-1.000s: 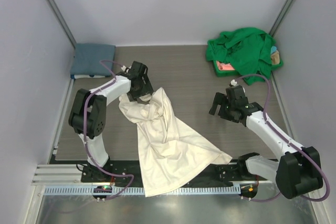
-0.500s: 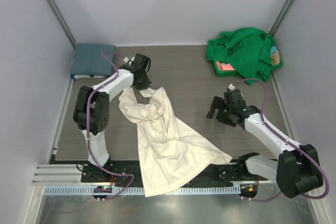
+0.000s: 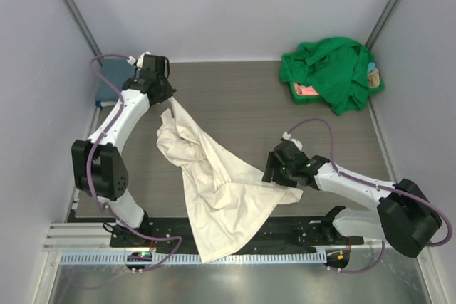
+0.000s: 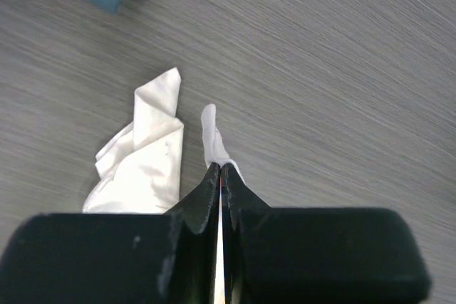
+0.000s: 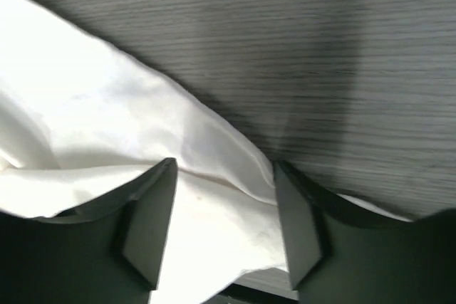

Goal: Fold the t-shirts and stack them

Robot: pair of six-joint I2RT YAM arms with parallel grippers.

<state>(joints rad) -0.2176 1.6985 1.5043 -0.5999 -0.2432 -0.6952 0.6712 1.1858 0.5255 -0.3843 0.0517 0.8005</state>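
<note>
While left pincer [image 4: 219,170] pinches cream t-shirt [image 3: 221,184], right pincer [image 5: 224,169] spread wide over its edge

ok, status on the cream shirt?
Left gripper shut on cream t-shirt, far corner. Right gripper open, straddling its right edge. Shirt crumpled, unfolded. Green t-shirt pile far right, apart.

Two arms [image 3: 121,115], one tray [image 3: 380,85], two t-shirts [image 3: 214,183] plainly, perhaps more.
</note>
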